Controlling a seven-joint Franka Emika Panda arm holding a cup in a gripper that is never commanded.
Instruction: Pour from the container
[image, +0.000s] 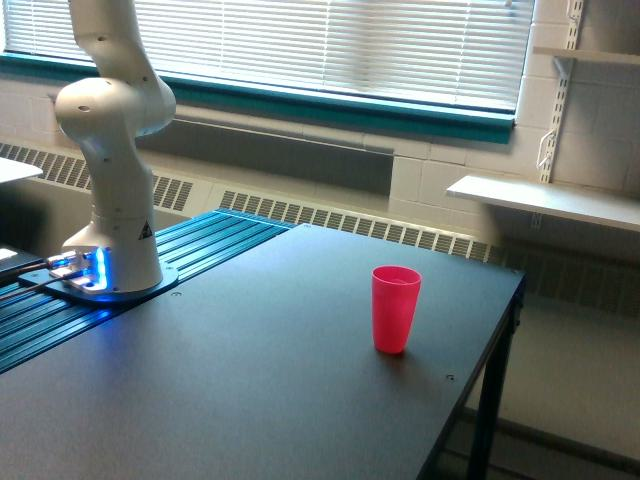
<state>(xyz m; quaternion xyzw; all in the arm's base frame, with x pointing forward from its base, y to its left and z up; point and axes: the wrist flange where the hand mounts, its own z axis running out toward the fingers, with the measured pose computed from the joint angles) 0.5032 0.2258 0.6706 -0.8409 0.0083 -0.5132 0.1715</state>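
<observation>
Exterior view: it shows my lower body and my work surface, nothing more of me.
Tabletop: the dark tabletop (250, 380) fills most of the frame; its far edge runs along the wall under the window, and its far right corner sits by the exterior view's right, above a black leg.
Window wall: white blinds (330, 45) hang over a teal sill, with a long heater grille (330, 215) below them.
My arm: my white arm (110, 150) rises from its base at the tabletop's left edge and leaves the picture at the top.
My base: it stands on a ribbed teal plate (190, 245), with a blue light glowing at its foot.
Shelves: white shelves (545, 200) are fixed to the wall beyond the tabletop's right edge.
Pink cup: the opaque pink cup (396, 308) stands upright near the tabletop's right edge, well apart from my base.
My gripper: out of frame, so I cannot tell how wide it is or what it holds.
The container: the clear container is not in the picture, so I cannot say where it is.
</observation>
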